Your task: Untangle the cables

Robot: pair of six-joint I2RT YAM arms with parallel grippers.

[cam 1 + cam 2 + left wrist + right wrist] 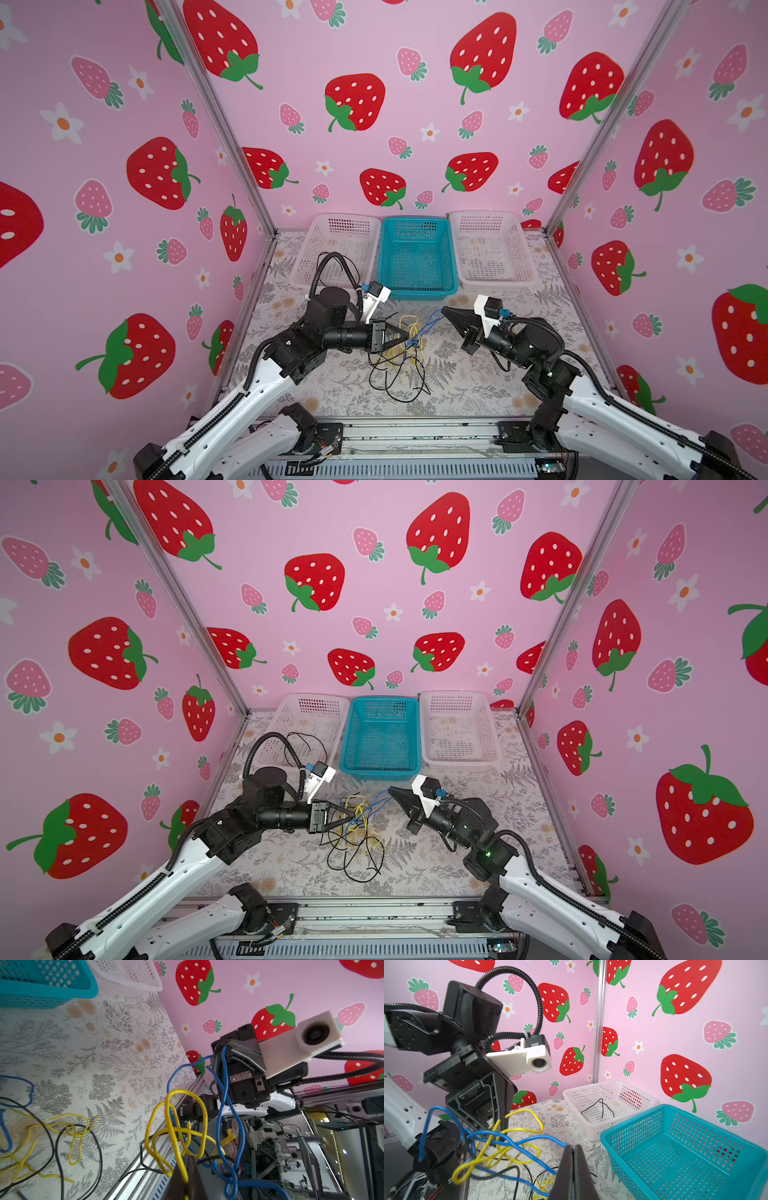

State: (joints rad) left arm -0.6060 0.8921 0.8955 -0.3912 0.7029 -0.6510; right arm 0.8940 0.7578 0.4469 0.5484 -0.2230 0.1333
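Blue cable was found clamped in the closed right gripper, yellow cable in the closed left gripper, evidently to draw them apart. Remaining cables lay knotted on the table between the arms.

Teal basket and left hand, both cut off at the view's edge.

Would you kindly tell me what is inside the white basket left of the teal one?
One thin black cable lies on the floor of the white basket; nothing else shows. In both top views the left arm's hose covers its near corner.
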